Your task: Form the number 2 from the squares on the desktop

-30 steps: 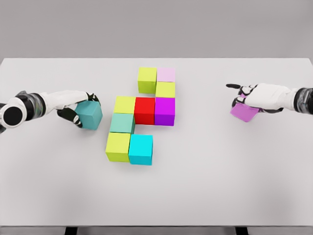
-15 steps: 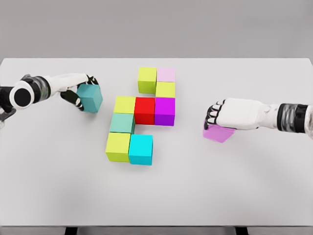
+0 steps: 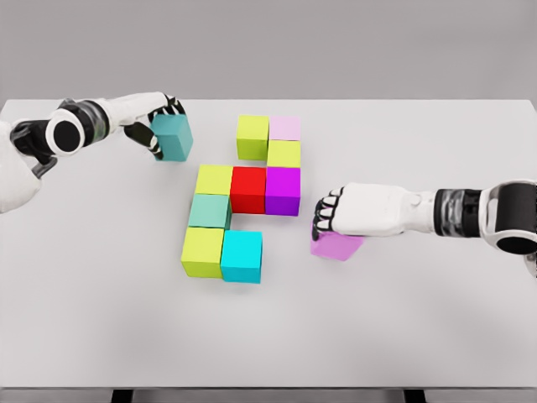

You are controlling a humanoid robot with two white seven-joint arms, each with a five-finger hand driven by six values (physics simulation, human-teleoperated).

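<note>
Meanwhile, on the white desk (image 3: pixel 419 319), the left hand (image 3: pixel 159 126) gripped a teal cube (image 3: pixel 173 138) near the far left of the block cluster, well apart from it. The right hand (image 3: pixel 348 210) lay curled over a pink-violet cube (image 3: pixel 336 245), grasping it just right of the cluster. The cluster itself held a lime cube (image 3: pixel 252 137) beside a pale pink cube (image 3: pixel 285 128), then a row of yellow-green cube (image 3: pixel 213 179), red cube (image 3: pixel 248 190) and magenta cube (image 3: pixel 283 191), with a cyan cube (image 3: pixel 242 256) at the near end.
</note>
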